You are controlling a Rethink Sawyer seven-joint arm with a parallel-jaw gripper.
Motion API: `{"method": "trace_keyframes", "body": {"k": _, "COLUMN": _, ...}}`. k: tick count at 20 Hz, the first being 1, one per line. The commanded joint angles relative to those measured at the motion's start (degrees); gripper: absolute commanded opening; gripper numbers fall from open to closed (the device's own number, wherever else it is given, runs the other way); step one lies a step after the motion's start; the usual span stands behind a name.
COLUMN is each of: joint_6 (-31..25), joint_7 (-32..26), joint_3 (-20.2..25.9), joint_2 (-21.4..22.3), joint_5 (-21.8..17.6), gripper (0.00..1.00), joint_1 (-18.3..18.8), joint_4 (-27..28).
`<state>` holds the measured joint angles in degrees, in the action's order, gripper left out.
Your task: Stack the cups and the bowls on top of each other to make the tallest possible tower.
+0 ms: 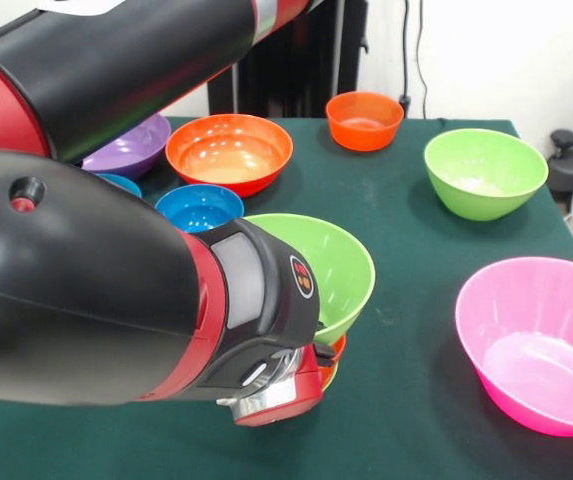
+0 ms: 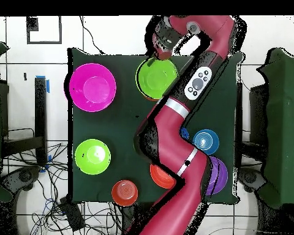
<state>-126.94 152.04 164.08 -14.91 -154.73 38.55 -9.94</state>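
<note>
1 green cloth [image 1: 406, 400] covers table

Bench [image 1: 406, 400] with dark green cover. Resting on it, front view: tower [image 1: 331, 270] at centre; pink bowl [image 1: 536, 340] at 4 o'clock; lime bowl [image 1: 485, 171] at 2; small orange bowl [image 1: 364, 119] at 12; large orange bowl [image 1: 229, 150] at 11; blue bowl [image 1: 198, 208] and purple bowl [image 1: 131, 148] at 10.

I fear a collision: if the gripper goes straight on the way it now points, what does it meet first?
Most likely the stacked orange bowl just under the wide lime green bowl held by the gripper; depth is unclear, so this is uncertain.
</note>
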Motion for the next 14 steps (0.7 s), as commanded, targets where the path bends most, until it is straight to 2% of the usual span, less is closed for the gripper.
{"method": "trace_keyframes", "body": {"k": 1, "joint_6": -3.20, "joint_7": -7.71, "joint_3": -8.04, "joint_2": 0.09, "joint_5": -1.45, "gripper": 0.00, "joint_1": -1.75, "joint_4": 8.01}}
{"method": "trace_keyframes", "body": {"k": 14, "joint_6": -2.64, "joint_7": -9.01, "joint_3": -8.42, "joint_2": -0.44, "joint_5": -1.24, "gripper": 0.00, "joint_1": -1.76, "joint_4": 7.92}}
